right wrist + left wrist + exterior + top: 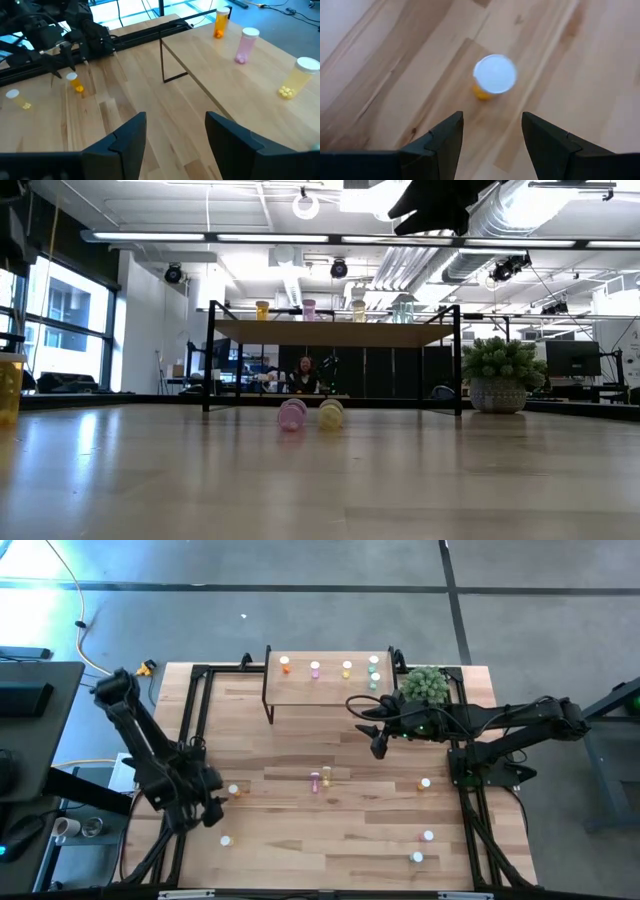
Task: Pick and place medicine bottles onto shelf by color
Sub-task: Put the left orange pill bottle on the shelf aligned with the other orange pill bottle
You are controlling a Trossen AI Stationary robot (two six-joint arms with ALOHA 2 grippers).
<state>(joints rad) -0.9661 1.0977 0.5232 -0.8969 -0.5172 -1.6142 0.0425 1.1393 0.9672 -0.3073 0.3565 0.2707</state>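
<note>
Bottles stand five on the shelf (330, 690), others scattered on the tabletop (340, 820). Left gripper (492, 135) hovers over an upright orange bottle (492, 77), jaws wide and empty. Right gripper (378, 745) hangs near the shelf, jaws apart, holding nothing.

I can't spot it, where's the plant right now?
In the high view the plant sits at the table's far right, just off the shelf's right end, with the right gripper nearby.

Pretty clearly a robotics lab in an open-plan office: exposed silver ducts (560, 220) and strip lights (330, 242) overhead, big windows (60, 320) on the left, monitors (572, 358) at the far right, a concrete floor (300, 610) with loose cables (85, 635).
</note>
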